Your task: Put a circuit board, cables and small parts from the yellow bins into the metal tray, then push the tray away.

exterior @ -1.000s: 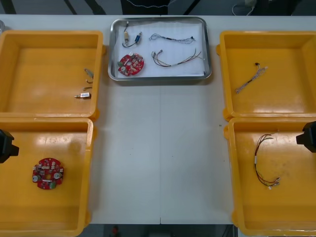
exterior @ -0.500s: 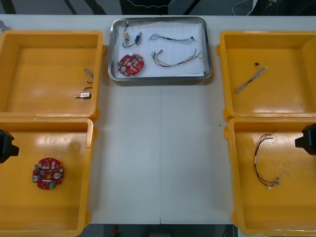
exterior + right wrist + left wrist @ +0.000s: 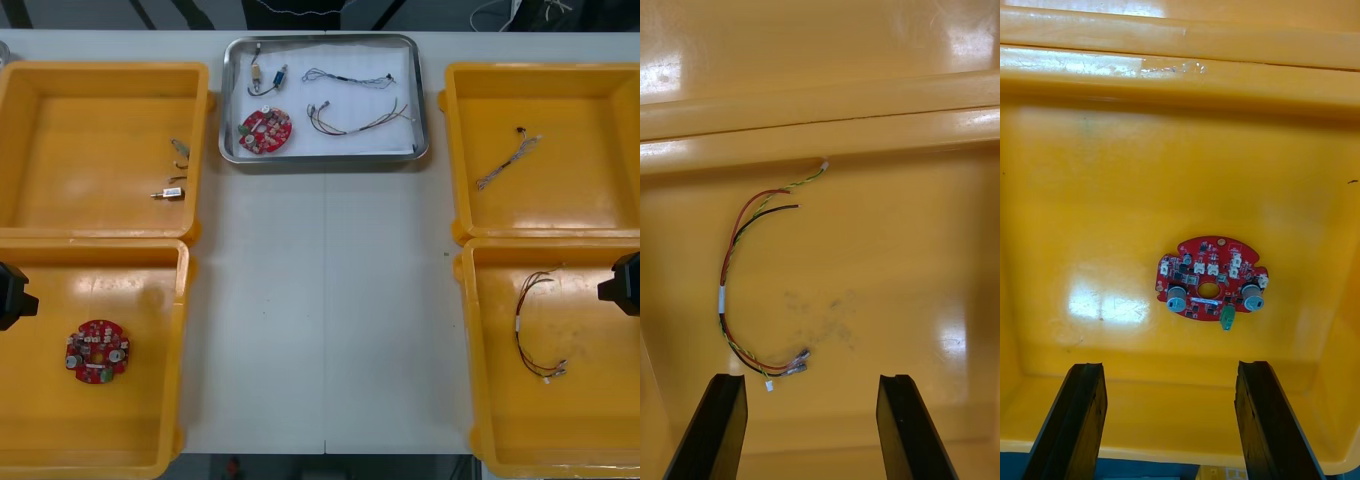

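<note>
Two pincers hang open, one above each near bin. The left pincer is over the near left bin. Its fingers stand apart with nothing between them, and a spare board lies on the bin floor just beyond them. The right pincer is over the near right bin, likewise spread and holding nothing, with a red cable beyond its fingers. The tray stands at the far middle of the bench. It carries a board, cables and small parts. Loading appears complete.

Hazards:
1. The far rim of the tray lies close to the far bench edge. Excess travel on any further push could carry the tray over.
2. A descent by either pincer from its present place would meet a duplicate item. A redundant pick would crowd the tray.
3. The red cable lies flat and loose. A grasp could catch a single strand, or the fingers could scrape the bin floor.

Not determinable:
- Both pincers are cut off by the side edges of the front view. Their height above the bin floors cannot be judged.
- The small parts are too small to tell their kind.
- The gap between the tray rim and the bench edge cannot be judged.
</note>
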`<move>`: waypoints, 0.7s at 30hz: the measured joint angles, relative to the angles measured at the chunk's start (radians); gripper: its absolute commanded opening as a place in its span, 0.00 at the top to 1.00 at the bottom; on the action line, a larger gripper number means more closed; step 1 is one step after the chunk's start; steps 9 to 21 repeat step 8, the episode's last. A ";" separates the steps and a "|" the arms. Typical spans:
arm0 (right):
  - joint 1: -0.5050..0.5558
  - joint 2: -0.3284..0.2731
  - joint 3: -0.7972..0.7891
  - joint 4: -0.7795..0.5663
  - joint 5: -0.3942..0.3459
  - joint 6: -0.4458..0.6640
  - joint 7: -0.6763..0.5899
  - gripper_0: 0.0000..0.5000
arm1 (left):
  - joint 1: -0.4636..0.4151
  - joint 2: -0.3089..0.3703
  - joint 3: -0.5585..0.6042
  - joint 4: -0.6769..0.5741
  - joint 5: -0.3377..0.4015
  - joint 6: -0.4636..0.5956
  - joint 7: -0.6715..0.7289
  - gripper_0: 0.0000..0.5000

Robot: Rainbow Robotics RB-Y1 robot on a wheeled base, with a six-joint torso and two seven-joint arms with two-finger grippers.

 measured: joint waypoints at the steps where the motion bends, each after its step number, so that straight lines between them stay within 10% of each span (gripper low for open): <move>1: 0.000 0.000 0.000 0.000 0.000 0.000 0.000 0.00 | 0.000 0.000 0.000 0.000 0.000 0.000 0.000 0.00; 21: 0.000 0.000 0.000 0.000 0.000 0.000 0.000 0.00 | 0.000 0.000 0.000 0.000 0.000 0.000 0.000 0.00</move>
